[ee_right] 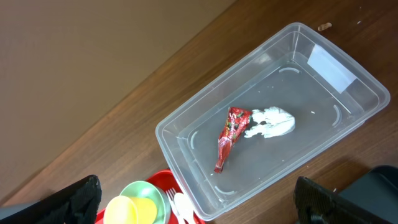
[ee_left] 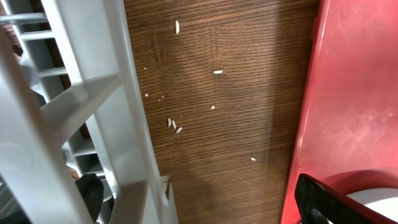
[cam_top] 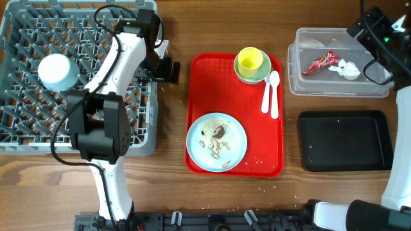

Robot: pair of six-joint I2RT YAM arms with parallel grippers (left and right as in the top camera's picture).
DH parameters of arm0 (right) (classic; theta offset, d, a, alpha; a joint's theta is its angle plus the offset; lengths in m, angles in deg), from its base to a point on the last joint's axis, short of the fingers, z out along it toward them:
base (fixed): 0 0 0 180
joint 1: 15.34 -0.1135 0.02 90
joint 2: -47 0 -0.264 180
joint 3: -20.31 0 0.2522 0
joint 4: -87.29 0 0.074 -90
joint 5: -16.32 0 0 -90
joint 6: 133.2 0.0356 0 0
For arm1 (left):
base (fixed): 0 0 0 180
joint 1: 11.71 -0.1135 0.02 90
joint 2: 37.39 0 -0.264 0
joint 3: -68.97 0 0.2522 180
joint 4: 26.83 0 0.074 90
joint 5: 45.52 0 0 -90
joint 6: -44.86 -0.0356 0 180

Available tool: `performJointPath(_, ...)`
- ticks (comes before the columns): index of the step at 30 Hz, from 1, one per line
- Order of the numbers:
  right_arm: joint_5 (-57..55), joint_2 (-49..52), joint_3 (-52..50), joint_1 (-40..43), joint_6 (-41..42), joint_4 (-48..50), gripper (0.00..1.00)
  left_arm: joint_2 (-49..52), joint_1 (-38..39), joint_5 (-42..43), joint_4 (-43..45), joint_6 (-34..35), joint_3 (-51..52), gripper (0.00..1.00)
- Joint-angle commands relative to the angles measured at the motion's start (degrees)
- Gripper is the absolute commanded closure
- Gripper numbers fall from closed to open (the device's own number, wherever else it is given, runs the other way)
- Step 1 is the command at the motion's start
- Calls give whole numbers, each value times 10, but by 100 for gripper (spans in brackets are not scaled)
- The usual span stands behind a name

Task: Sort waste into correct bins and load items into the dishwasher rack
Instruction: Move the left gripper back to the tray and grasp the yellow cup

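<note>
Dishwasher rack (cam_top: 38,119) at far left: light blue bowl (cam_top: 58,72) sits upside down on its pegs, the only item loaded. Left gripper (cam_top: 168,69) hovers over the rack's right edge, above bare table beside the red tray (cam_top: 205,83); wrist view shows its fingers spread wide with nothing between them. On the red tray: round plate (cam_top: 239,136) carrying the brownish food scraps (cam_top: 218,133), yellow cup (cam_top: 250,61) nested in the pale green bowl (cam_top: 262,76), white fork (cam_top: 264,101) and spoon (cam_top: 275,85) side by side. Clear tub (cam_top: 302,85) holds the red wrapper (cam_top: 321,63) and white tissue (cam_top: 347,68). Black tray (cam_top: 347,141) is nearly bare, a few specks only. Right gripper (ee_right: 205,208) hangs above the tub, fingers wide apart, empty. Judgement: dry waste done, loading under way. Next move probably calls for the left arm to cross onto the red tray for an item; the scraps need tipping into the black tray before the plate is racked.
</note>
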Motion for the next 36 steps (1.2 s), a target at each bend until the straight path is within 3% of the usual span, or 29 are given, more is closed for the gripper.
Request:
performJointPath(1,-9,-3,2,2,4,1,0,-59,0,14,-2,45,-41,0)
performJointPath(4,-9,-3,2,2,3,1,0,-113,1,22,6,54,-63,1)
performJointPath(5,-9,-3,2,2,4,1,0,-138,2,57,12,54,-64,11)
performJointPath(6,-9,-3,2,2,4,1,0,-156,2,107,17,54,-64,11)
performJointPath(7,-9,-3,2,2,4,1,0,-168,2,179,27,53,-64,0)
performJointPath(9,-9,-3,2,2,4,1,0,-171,10,311,61,53,-64,0)
performJointPath(10,-9,-3,2,2,3,1,0,-166,21,336,79,53,-64,0)
performJointPath(11,-9,-3,2,2,4,1,0,-155,49,324,111,53,-64,10)
performJointPath(13,-9,-3,2,2,4,1,0,-128,96,299,165,53,-63,12)
performJointPath(14,-9,-3,2,2,4,1,0,-113,125,257,191,54,-63,26)
performJointPath(15,-9,-3,2,2,3,1,0,-92,161,181,218,73,-63,29)
performJointPath(21,-9,-3,2,2,3,1,0,7,315,-134,318,75,-63,29)
performJointPath(24,-9,-3,2,2,4,1,0,42,343,-141,345,33,-63,32)
performJointPath(30,-9,-3,2,2,4,1,0,82,327,-142,381,29,-63,37)
performJointPath(36,-9,-3,2,2,3,1,0,90,327,-106,352,31,-63,57)
